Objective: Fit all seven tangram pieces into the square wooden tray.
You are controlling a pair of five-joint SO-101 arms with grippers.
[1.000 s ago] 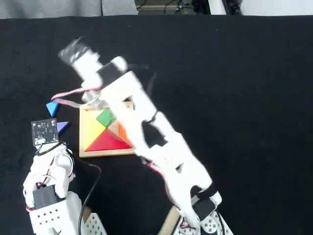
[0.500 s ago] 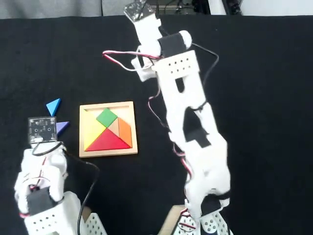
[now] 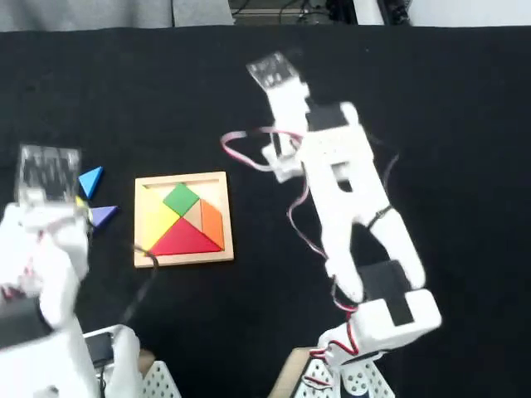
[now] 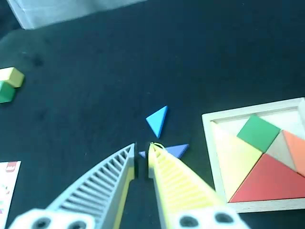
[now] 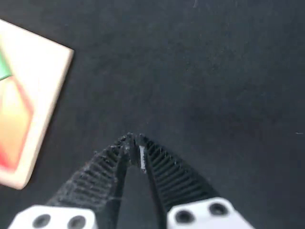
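Note:
The square wooden tray holds a yellow triangle, a red triangle, a green square, an orange piece and a tan piece. Left of it on the black cloth lie a blue triangle and a purple-blue triangle. In the left wrist view my left gripper is slightly open and empty, its tips just short of the purple-blue triangle, with the blue triangle beyond and the tray to one side. My right gripper is shut and empty over bare cloth, apart from the tray's corner.
The right arm stretches up the middle of the table, right of the tray. The left arm stands at the left edge. Small green and yellow blocks lie farther off on the cloth. The far edge of the table runs along the back.
The right arm has swung off the tray to the right and drawn back. The left arm has lifted and shifted toward the two blue triangles.

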